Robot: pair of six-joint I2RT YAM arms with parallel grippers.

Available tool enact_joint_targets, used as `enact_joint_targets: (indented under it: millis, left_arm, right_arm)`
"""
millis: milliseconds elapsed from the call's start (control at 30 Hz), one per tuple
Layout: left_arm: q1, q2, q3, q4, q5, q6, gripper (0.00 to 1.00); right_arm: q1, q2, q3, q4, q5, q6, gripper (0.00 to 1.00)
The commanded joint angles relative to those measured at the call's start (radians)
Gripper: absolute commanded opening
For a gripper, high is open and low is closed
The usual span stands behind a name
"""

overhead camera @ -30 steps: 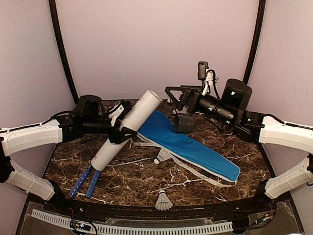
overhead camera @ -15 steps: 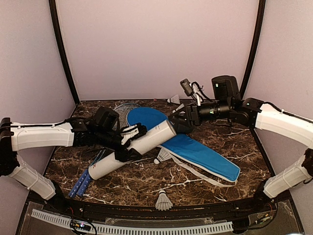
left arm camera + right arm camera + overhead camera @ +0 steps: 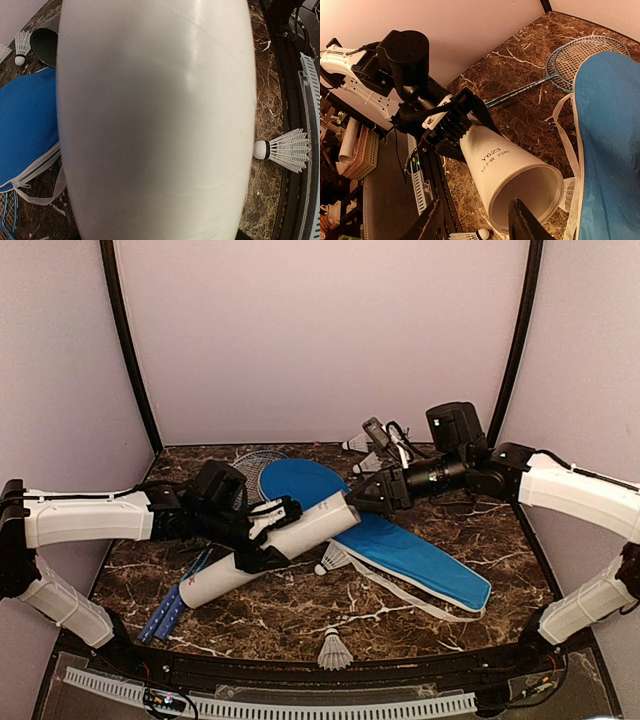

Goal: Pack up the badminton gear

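While the left tool (image 3: 266, 532) is clamped around the middle of the white tube (image 3: 318, 524), the tube's open end points at the right tool (image 3: 476, 204), just ahead of it. That tool's fingers stand partly spread. The dark cap (image 3: 44, 47) sits right by them, but I cannot tell whether they grip it. The blue bag (image 3: 400, 545) lies beneath the right tool.

Left wrist view: the tube (image 3: 155, 120) fills the frame, both ends cut off, and the left gripper (image 3: 268, 533) is mostly hidden behind it. The cap (image 3: 44, 47) is half covered. The bag (image 3: 25, 130) runs off the left edge.
Right wrist view: right gripper (image 3: 476, 204) is cut off at the bottom edge; grip unclear.
Top view: rackets (image 3: 165, 612) lie mostly under the tube and bag.
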Motion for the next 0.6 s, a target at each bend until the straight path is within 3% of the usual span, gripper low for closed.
enact_joint_targets:
  millis: [0, 167, 567]
  left_arm:
    - [-0.009, -0.024, 0.017, -0.008, -0.006, 0.018, 0.58]
    - [-0.014, -0.026, 0.017, -0.008, -0.010, 0.019, 0.58]
    - [-0.026, -0.026, 0.016, -0.011, -0.023, 0.022, 0.58]
  right_arm:
    - [0.002, 0.018, -0.026, 0.009, -0.008, 0.004, 0.45]
    - [0.002, 0.035, -0.035, 0.021, -0.030, 0.009, 0.43]
    - [0.001, 0.035, -0.047, 0.026, -0.075, 0.016, 0.16]
